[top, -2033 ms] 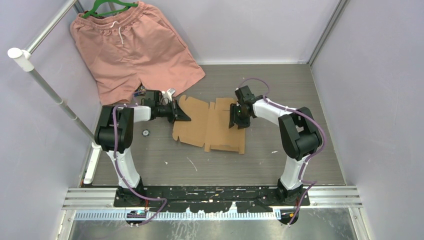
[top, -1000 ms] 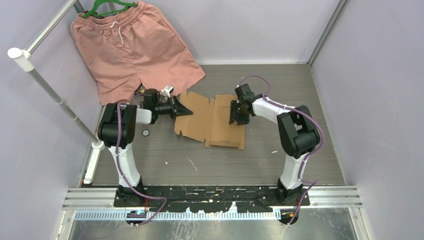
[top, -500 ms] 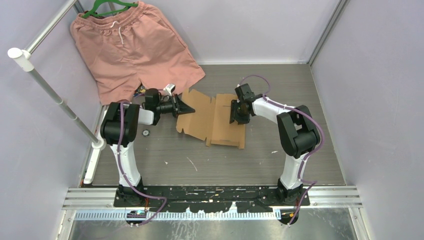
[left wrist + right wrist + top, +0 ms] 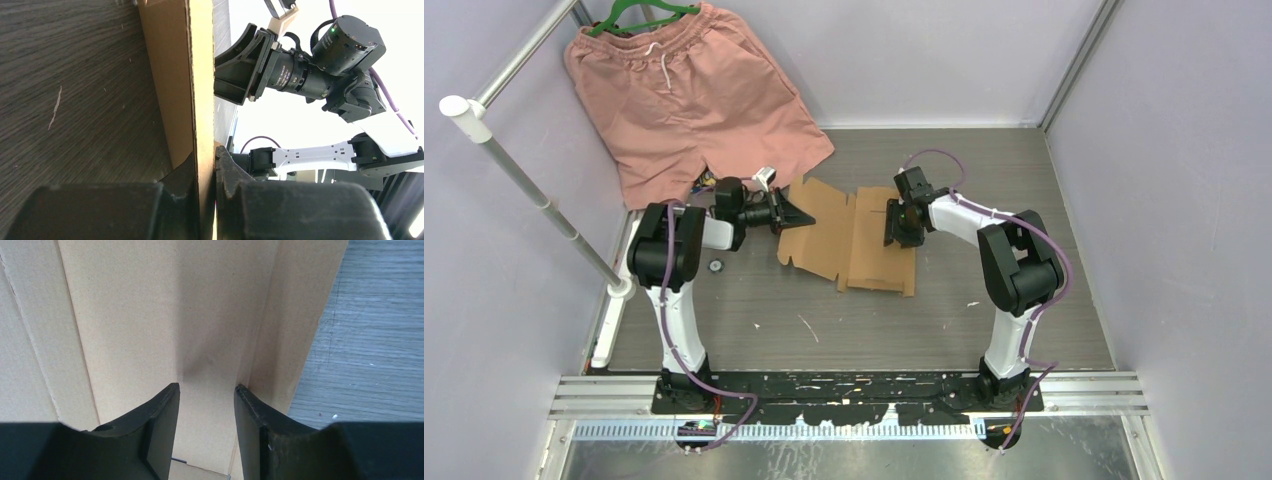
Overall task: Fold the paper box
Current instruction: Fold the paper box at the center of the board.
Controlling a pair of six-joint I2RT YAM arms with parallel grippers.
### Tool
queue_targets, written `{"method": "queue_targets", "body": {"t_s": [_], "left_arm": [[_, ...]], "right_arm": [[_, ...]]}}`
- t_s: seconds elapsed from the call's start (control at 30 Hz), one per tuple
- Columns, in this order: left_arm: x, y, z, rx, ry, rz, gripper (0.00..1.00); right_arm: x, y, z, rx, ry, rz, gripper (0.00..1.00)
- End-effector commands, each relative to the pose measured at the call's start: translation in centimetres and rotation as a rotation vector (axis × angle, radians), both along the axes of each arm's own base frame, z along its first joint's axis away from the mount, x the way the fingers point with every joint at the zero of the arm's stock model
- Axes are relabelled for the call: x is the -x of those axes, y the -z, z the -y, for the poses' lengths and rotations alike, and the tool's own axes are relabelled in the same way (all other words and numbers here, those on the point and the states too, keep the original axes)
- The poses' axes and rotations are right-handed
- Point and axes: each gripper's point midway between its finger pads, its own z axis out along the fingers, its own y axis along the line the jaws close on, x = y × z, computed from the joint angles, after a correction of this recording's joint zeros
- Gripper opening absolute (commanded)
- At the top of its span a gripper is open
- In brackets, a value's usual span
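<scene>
The paper box [image 4: 854, 245] is a flat brown cardboard sheet with notched flaps, lying mid-table. My left gripper [image 4: 800, 217] is shut on its left edge. The left wrist view shows that edge [image 4: 197, 75] standing upright between the fingertips of the left gripper [image 4: 205, 162], raised off the table. My right gripper [image 4: 893, 228] stands open over the sheet's right part. In the right wrist view the right gripper [image 4: 206, 392] points down at a creased panel [image 4: 165, 315], fingertips on or just above it, nothing between them.
Salmon-pink shorts [image 4: 689, 95] on a green hanger [image 4: 639, 12] lie at the back left beside a metal rail [image 4: 524, 170]. A small round object [image 4: 715, 265] sits near the left arm. White scraps [image 4: 807, 327] dot the grey tabletop [image 4: 375, 340]. Walls close in on three sides.
My left gripper has moved back and slightly right, lifting the sheet's left edge further. The sheet has shifted a little with it. The right gripper has stayed nearly still.
</scene>
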Motion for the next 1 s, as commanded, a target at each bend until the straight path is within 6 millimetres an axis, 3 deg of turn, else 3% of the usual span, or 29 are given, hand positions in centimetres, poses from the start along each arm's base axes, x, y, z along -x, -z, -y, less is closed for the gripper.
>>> {"method": "queue_targets", "body": {"t_s": [0.0, 0.7, 0.97], "left_arm": [[2.2, 1.8, 3.5, -0.011, 0.098, -0.007, 0.1], [3.2, 2.1, 5.2, 0.099, 0.148, -0.04, 0.13], [5.2, 4.4, 5.5, 0.029, 0.186, -0.107, 0.13]], "right_arm": [[3.3, 6.1, -0.7, 0.004, -0.022, -0.159, 0.5], [3.9, 7.8, -2.0, -0.071, -0.027, -0.191, 0.5], [3.9, 7.8, -2.4, -0.093, -0.029, -0.197, 0.5]]}}
